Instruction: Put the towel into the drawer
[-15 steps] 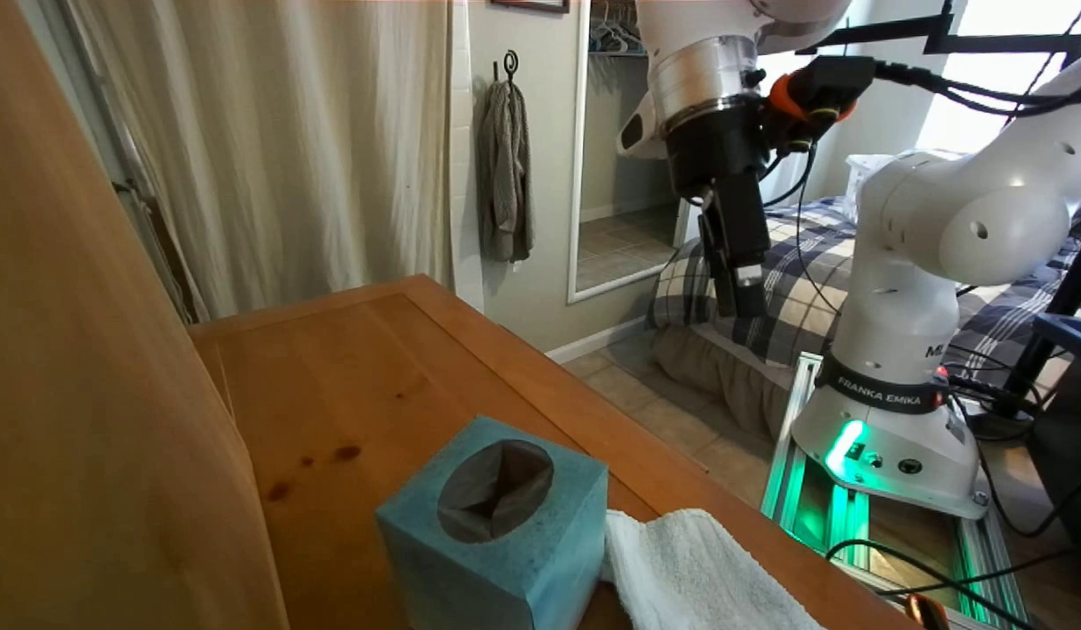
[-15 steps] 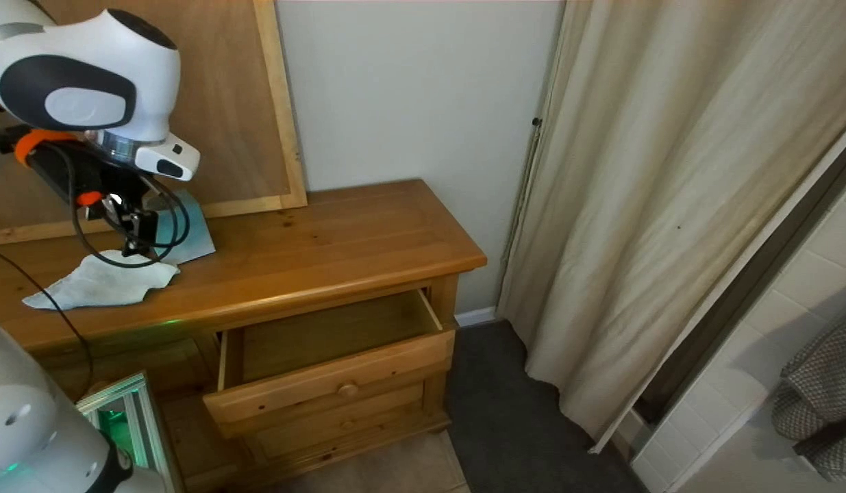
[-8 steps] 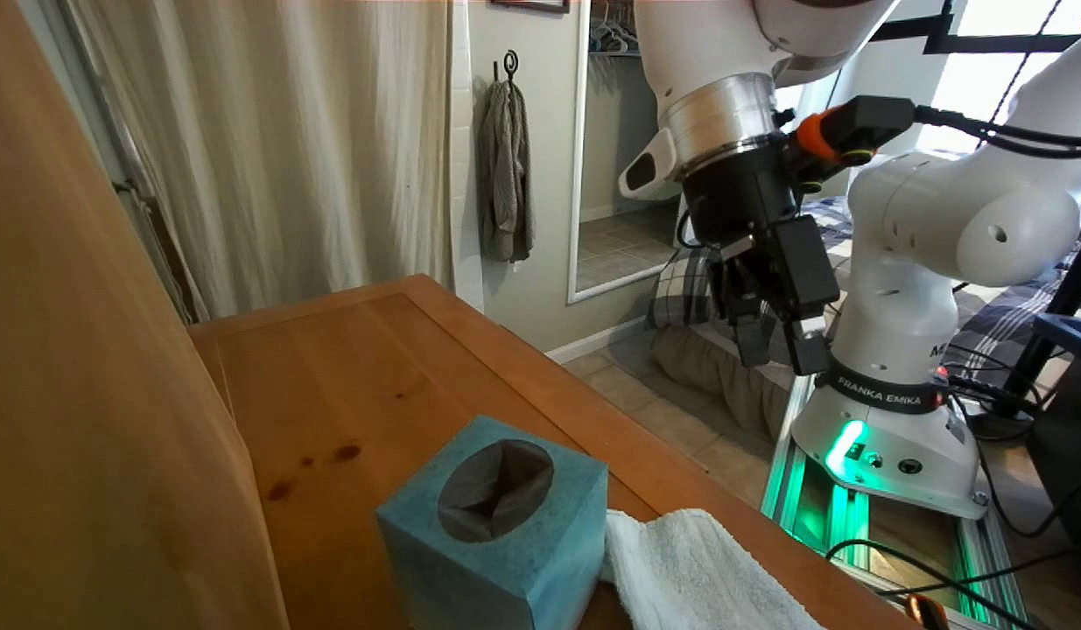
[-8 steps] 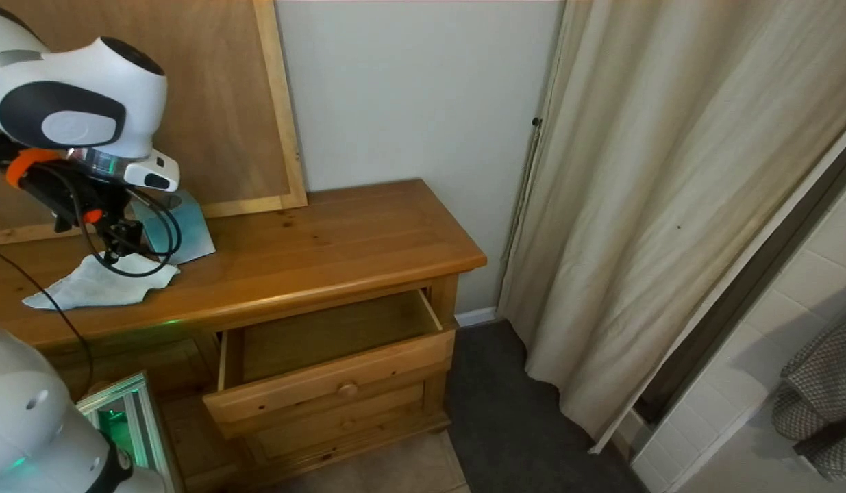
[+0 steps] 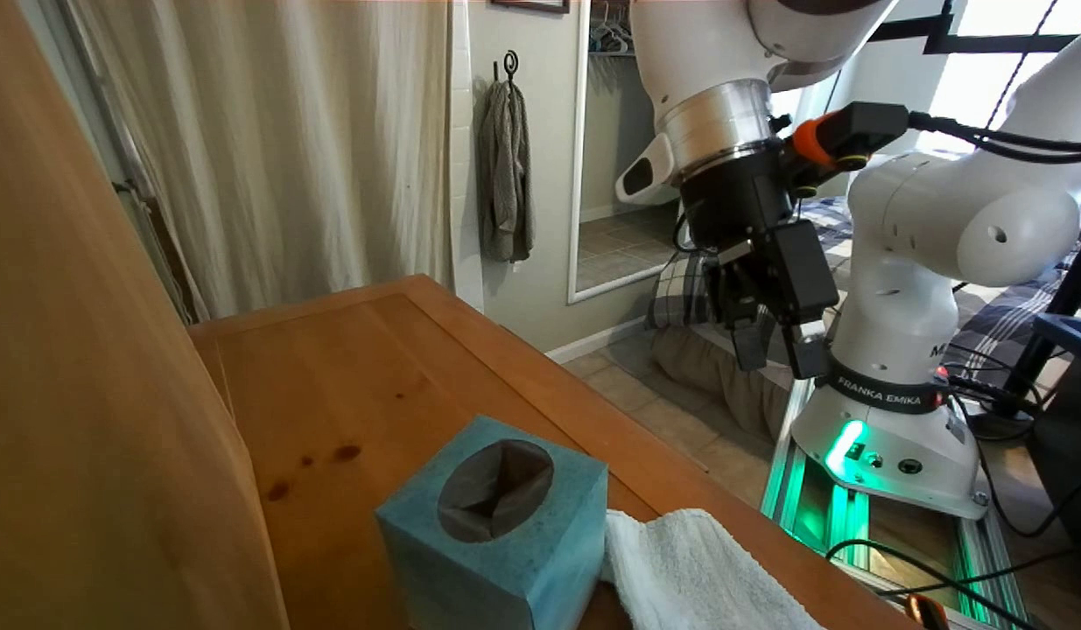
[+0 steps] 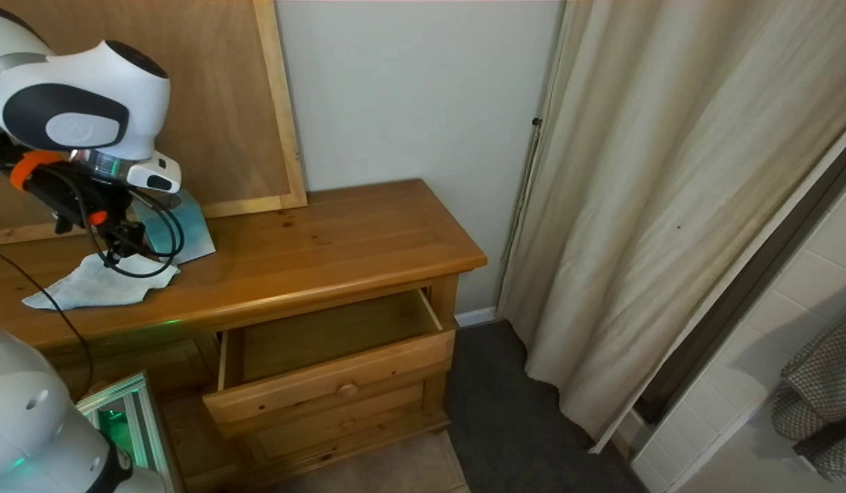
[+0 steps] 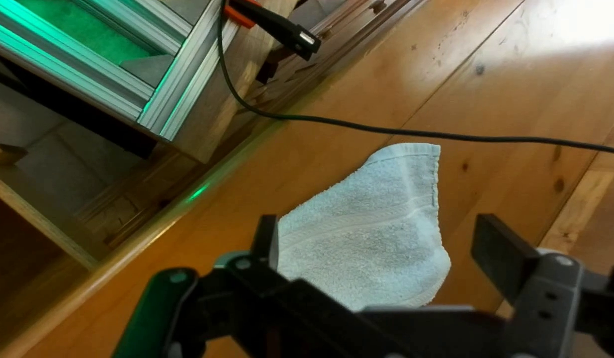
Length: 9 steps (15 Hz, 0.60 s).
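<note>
Lying on dresser [image 6: 354, 226]: pale towel [image 7: 371, 233], below wide-spread claw [image 5: 779, 354].

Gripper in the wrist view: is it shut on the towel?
No: the gripper stands open there, its jaws wide apart, and the towel lies on the wooden dresser top.

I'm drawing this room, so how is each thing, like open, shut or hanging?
Robotiq gripper: open, empty
Pale blue towel: lying loose on the dresser
Upper drawer: pulled open
Lower drawer: looks shut
Teal tissue box: standing upright
Base light: glowing green
Shower curtain: hanging in folds
Grey cloth: hanging on a hook
</note>
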Each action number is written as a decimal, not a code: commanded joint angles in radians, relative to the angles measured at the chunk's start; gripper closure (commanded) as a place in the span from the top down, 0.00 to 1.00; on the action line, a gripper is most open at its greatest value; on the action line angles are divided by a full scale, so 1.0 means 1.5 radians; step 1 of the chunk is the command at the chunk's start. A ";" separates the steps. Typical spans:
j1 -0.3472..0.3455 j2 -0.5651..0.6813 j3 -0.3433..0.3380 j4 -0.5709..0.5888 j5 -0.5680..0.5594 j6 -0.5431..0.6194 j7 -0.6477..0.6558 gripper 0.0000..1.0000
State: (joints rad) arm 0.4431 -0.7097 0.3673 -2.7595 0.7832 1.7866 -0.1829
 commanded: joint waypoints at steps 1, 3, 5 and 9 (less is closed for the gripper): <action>0.016 0.042 0.007 0.000 0.041 0.060 -0.052 1.00; 0.026 0.073 0.013 0.000 0.078 0.108 -0.084 1.00; 0.034 0.106 0.022 0.000 0.115 0.160 -0.108 1.00; 0.045 0.179 0.059 -0.001 0.162 0.299 -0.143 1.00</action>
State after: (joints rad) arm 0.4919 -0.5295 0.4221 -2.7608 0.9652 2.1000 -0.3465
